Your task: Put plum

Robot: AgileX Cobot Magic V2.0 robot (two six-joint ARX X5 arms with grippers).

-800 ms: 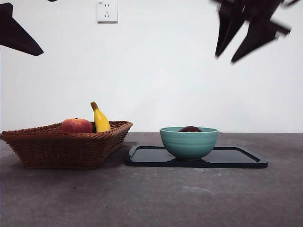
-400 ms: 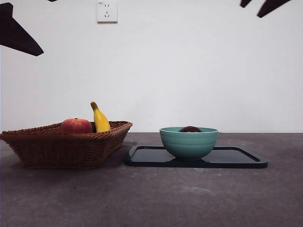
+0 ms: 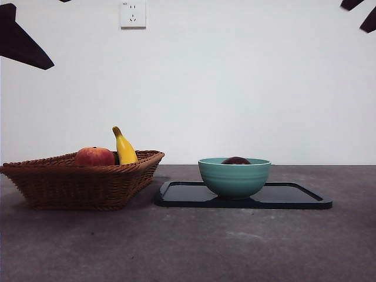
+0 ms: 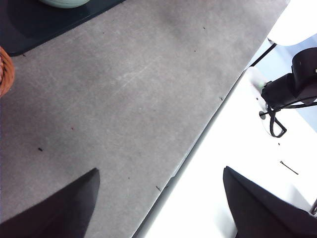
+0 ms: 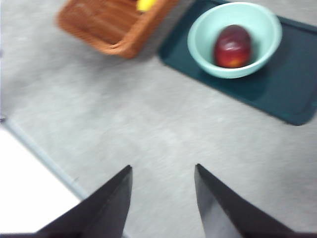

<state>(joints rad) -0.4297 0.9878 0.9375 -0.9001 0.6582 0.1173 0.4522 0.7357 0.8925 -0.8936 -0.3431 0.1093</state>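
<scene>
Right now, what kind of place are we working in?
Probably a lab or test bench rather than a kitchen: a bare grey table against a plain white wall with a socket, and staged props: a wicker basket of fruit, a green bowl.

on the bench (image 3: 194, 247) a basket (image 3: 82, 179) sits at the left of the front view and a tray (image 3: 294, 197) at the right, just beside it. a bowl (image 3: 234, 176) stands near the tray's middle, with the plum (image 3: 236, 160) inside it. a peach (image 3: 94, 156) and a banana (image 3: 124, 147) lie in the basket, the banana behind and to the right of the peach.
</scene>
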